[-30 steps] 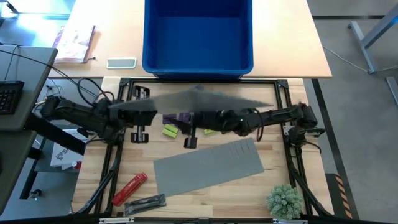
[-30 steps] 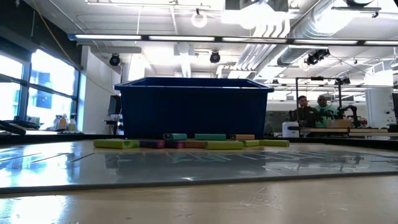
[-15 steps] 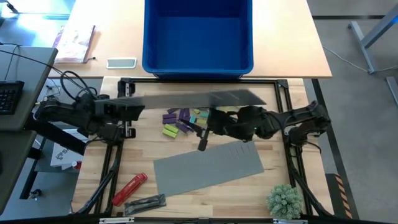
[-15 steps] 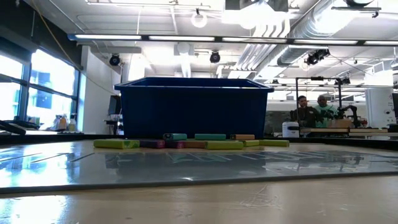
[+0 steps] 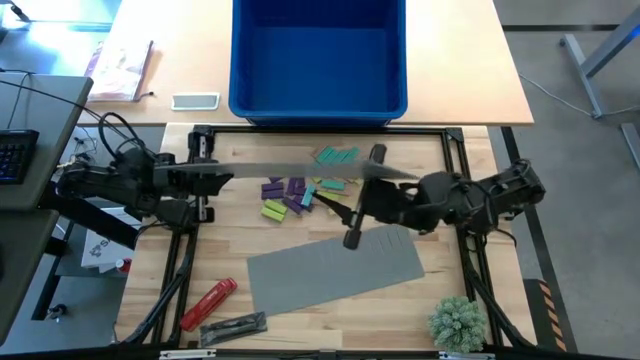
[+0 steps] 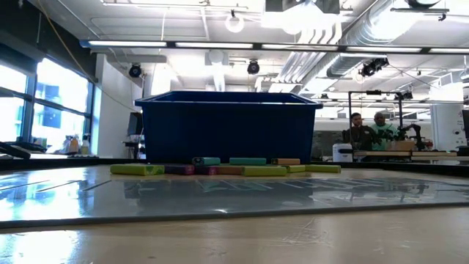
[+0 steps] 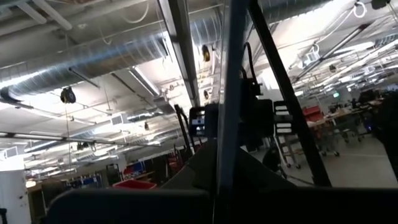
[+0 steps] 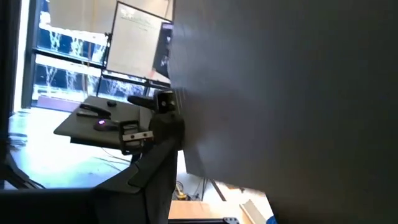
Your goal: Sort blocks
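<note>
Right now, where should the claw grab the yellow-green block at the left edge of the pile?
Probably across its middle, pinching the two long sides and coming straight down from above. The yellow-green block lies flat on the table. It is long and narrow, with purple blocks close to one end, so the middle looks clearest.

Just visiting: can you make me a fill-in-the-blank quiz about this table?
The big bin behind the blocks is coloured ___. Inside, that bin is ___. The red tool lies on the ___ arm's side. A small green ___ stands on the right arm's side. Missing words: blue; empty; left; plant.
</note>
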